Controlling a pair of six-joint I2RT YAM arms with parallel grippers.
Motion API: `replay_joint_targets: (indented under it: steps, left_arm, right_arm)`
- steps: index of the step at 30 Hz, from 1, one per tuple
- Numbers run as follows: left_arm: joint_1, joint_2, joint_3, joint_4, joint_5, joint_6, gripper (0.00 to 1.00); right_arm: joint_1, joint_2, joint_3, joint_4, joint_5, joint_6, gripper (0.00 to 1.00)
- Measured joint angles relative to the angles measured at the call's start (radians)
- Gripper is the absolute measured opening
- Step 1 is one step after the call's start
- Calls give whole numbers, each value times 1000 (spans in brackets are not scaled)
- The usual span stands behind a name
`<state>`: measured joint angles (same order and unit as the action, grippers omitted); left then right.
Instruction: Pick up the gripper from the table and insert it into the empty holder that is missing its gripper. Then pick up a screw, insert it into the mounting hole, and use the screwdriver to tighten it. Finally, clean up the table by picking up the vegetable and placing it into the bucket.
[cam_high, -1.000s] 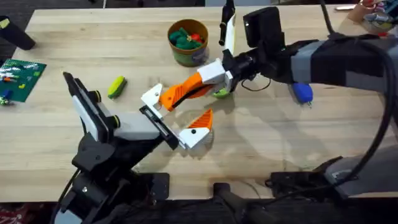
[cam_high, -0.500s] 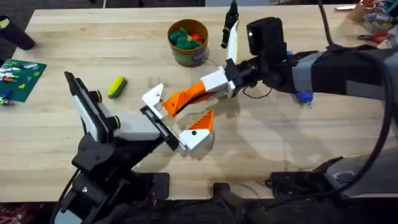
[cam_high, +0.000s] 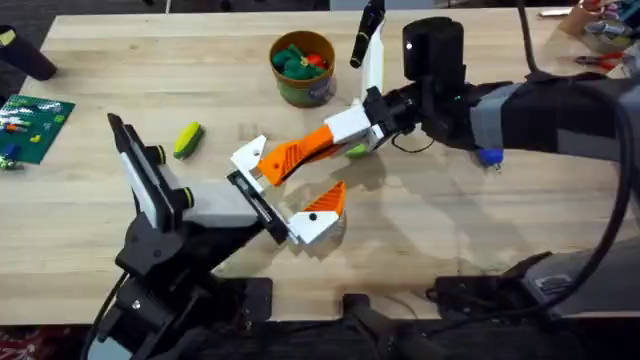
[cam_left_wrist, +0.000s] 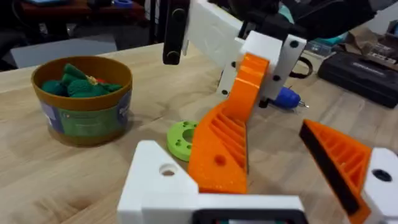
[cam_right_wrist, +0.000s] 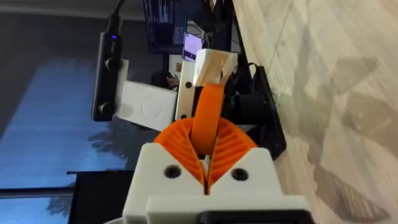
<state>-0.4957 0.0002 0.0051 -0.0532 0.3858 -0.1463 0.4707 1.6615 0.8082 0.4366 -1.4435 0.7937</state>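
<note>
1. Overhead: the light plank counter (cam_high: 520, 240) carried the olive-yellow bucket (cam_high: 302, 68) at the far middle, with green and red toys inside. The yellow vegetable (cam_high: 187, 139) with its green end lay well apart to the left, near a green board (cam_high: 32, 126) at the counter's left edge. The left claw (cam_high: 290, 195) stood apart at mid-counter, white blocks with orange ribbed wedges. The right claw (cam_high: 300, 152) reached across, pads together on an orange finger piece pointing toward the left claw. The blue screwdriver (cam_high: 489, 156) lay mostly hidden behind the right arm.

2. Left wrist: a flat green ring (cam_left_wrist: 181, 138) lay on the counter between bucket (cam_left_wrist: 84, 102) and orange piece (cam_left_wrist: 227, 140). The rounded blue screwdriver handle (cam_left_wrist: 287, 98) showed beyond.

3. Right wrist: the orange ribbed pads (cam_right_wrist: 231, 148) were closed on the smooth orange piece (cam_right_wrist: 207, 115), which blocked the middle.
</note>
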Motion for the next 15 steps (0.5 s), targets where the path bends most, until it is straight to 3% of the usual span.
replay_joint_targets:
  steps: [15]
  left_arm:
    - [0,0,0,0,14,-9,987]
  right_arm:
    - [10,60,0,12,-13,0,22]
